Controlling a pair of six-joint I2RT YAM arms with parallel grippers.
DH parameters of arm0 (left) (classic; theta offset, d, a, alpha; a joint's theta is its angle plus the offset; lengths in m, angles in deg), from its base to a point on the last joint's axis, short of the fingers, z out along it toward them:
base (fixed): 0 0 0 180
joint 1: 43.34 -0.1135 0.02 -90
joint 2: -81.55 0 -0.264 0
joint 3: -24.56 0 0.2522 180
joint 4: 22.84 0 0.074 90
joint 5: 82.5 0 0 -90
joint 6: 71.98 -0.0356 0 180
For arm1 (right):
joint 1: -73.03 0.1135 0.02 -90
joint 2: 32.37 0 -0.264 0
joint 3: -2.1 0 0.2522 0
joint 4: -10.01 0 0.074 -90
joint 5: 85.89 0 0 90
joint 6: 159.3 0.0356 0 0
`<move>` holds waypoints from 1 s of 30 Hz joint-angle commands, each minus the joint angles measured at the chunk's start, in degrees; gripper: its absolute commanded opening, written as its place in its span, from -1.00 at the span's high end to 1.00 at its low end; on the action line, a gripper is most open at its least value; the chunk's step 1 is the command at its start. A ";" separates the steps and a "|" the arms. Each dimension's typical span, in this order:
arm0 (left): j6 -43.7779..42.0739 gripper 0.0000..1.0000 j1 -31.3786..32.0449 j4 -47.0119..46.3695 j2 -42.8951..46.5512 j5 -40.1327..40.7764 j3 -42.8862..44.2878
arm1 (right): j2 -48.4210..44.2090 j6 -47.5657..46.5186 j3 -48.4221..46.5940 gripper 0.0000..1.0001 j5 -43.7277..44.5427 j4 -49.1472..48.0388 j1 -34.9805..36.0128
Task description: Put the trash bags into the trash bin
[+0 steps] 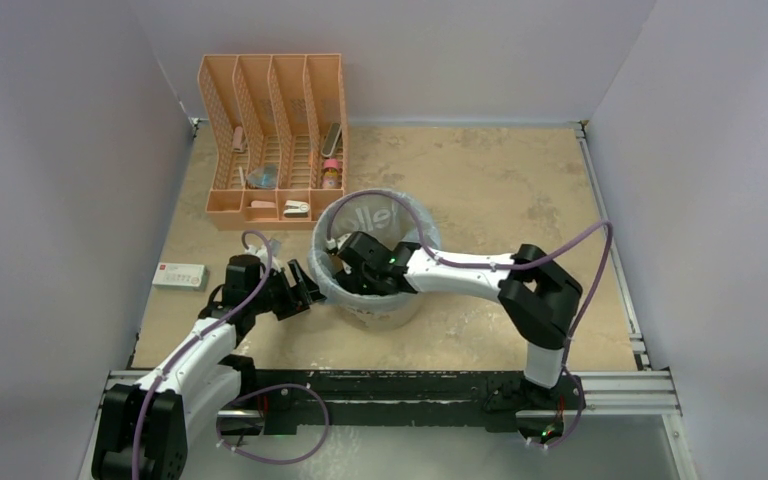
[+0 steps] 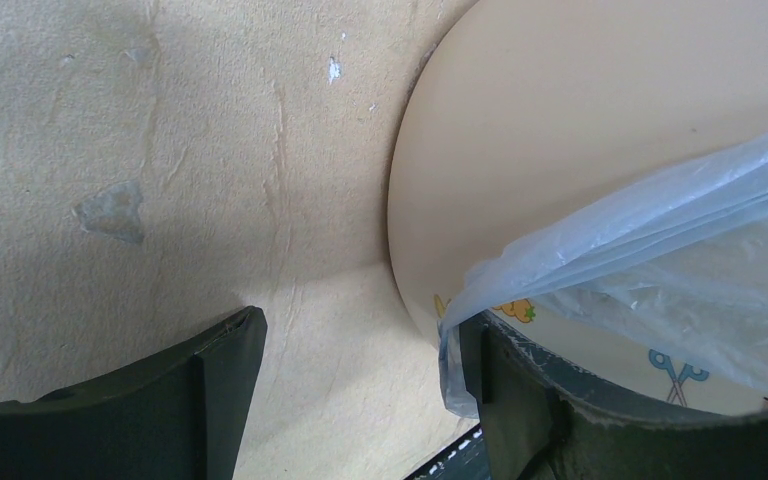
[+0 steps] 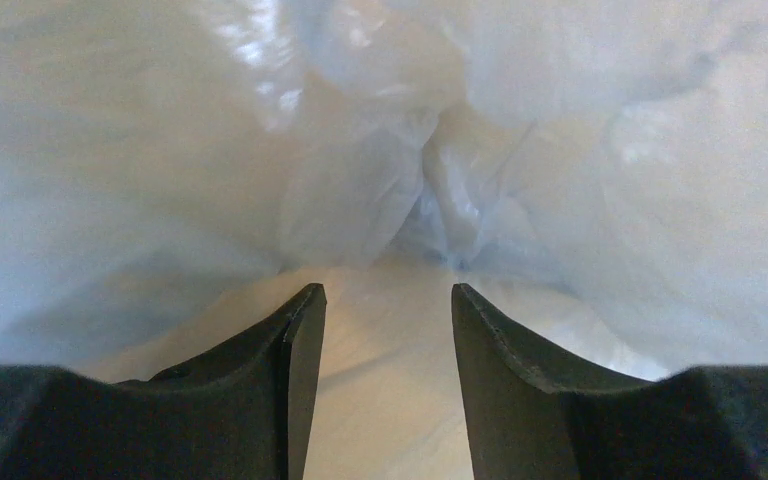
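Note:
The cream trash bin [image 1: 378,312] stands at the table's middle. A translucent light-blue trash bag [image 1: 322,270] lies inside it, its edge folded over the rim. My right gripper [image 1: 345,262] reaches into the bin; in the right wrist view it [image 3: 388,295] is open and empty, with crinkled bag film [image 3: 360,150] all around. My left gripper [image 1: 300,290] is open beside the bin's left wall. In the left wrist view it [image 2: 360,330] holds nothing; the bag's hanging edge [image 2: 660,260] drapes down the bin wall [image 2: 580,100] and touches the right finger [image 2: 520,400].
An orange mesh file organizer [image 1: 275,140] with small items stands at the back left. A white box with a red label [image 1: 180,276] lies left of my left arm. A metal rail [image 1: 410,385] runs along the near edge. Walls close in on three sides.

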 commanded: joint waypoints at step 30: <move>11.80 -0.71 0.10 27.54 19.39 23.61 15.22 | -38.81 0.00 0.69 -0.62 35.72 -19.15 -0.78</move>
